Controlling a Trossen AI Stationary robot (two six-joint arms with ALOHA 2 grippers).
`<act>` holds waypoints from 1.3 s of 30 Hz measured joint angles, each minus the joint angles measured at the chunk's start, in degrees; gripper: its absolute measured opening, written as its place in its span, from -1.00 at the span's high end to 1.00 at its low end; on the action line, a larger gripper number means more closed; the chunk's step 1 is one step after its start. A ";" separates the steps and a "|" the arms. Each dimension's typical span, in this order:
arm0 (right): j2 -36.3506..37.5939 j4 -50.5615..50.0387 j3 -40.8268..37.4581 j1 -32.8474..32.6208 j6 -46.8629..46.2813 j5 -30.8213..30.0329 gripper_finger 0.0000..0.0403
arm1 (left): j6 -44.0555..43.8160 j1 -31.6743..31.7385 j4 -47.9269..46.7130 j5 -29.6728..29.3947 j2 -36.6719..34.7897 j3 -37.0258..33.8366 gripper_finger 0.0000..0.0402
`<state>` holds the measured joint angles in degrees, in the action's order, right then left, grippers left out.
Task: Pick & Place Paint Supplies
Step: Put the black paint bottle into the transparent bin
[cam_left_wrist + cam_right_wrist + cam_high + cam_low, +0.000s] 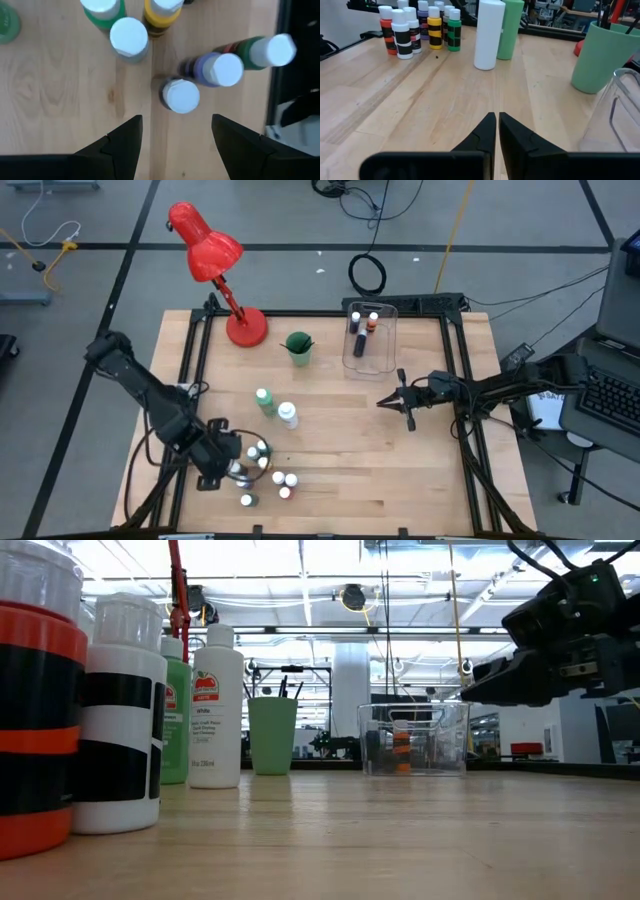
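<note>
Several tiny white-capped paint bottles [268, 472] stand in a cluster near the table's near-left corner. My left gripper [175, 120] hovers open above them, pointing down, with a dark bottle's white cap [180, 96] just ahead of its fingertips. A tall green bottle [264, 400] and a tall white bottle [288, 415] stand upright at mid-table. Dark-handled brushes [285, 688] stick out of the green cup [298, 348]. The clear bin [368, 335] holds an orange bottle [401, 750] and two dark ones. My right gripper [382, 402] is shut and empty, off the table, right of centre.
A red desk lamp [215, 265] stands at the table's far-left corner. Bare wood [350, 470] lies between the bottle cluster and the right arm. A black frame rail [462, 420] runs along the table's right side, another along the left.
</note>
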<state>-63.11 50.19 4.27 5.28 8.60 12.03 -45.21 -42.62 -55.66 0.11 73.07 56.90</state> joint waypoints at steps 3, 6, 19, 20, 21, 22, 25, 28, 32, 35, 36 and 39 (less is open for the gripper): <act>0.00 0.36 0.00 0.00 0.87 0.00 0.92 | -0.01 -0.45 0.03 -0.26 2.29 0.00 -0.19; 0.00 0.37 0.00 -0.01 0.88 0.02 0.92 | -0.35 -0.47 0.69 -0.41 4.07 0.00 -0.19; 0.00 -0.01 -0.04 0.00 1.05 0.04 0.93 | 0.00 -0.50 2.33 -2.48 6.60 -0.02 -0.19; 0.00 0.10 -0.04 -0.02 1.07 0.04 0.93 | 0.04 -0.50 2.52 -2.78 6.61 -0.02 -0.19; 0.00 0.12 -0.04 -0.01 1.07 0.03 0.92 | 0.03 -0.50 2.60 -2.97 6.59 0.00 -0.19; 0.00 0.10 -0.04 0.00 1.07 0.04 0.92 | 0.04 -0.50 2.58 -2.98 6.59 -0.02 -0.19; 0.00 0.11 -0.04 -0.02 1.07 0.04 0.93 | 0.02 -0.50 2.58 -2.53 6.59 -0.02 -0.19; 0.00 0.12 -0.04 -0.01 1.07 0.04 0.92 | 0.02 -0.50 2.69 -2.20 6.59 -0.01 -0.19; 0.00 0.11 -0.04 -0.01 1.09 0.04 0.92 | 0.82 -0.50 4.18 -2.05 6.59 -0.02 -0.19; 0.00 0.10 -0.04 -0.02 1.09 0.04 0.92 | 1.25 -0.50 6.28 -1.80 6.59 -0.02 -0.19; 0.00 0.10 -0.04 -0.02 1.09 0.04 0.92 | 1.15 -0.50 6.65 -1.61 6.59 -0.02 -0.19; 0.00 0.10 -0.04 -0.02 1.09 0.04 0.92 | 0.21 -0.50 5.85 -1.21 6.59 -0.02 -0.19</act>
<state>-63.11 50.28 4.23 5.26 9.69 12.08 -45.01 -43.11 -49.81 -1.10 79.66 56.88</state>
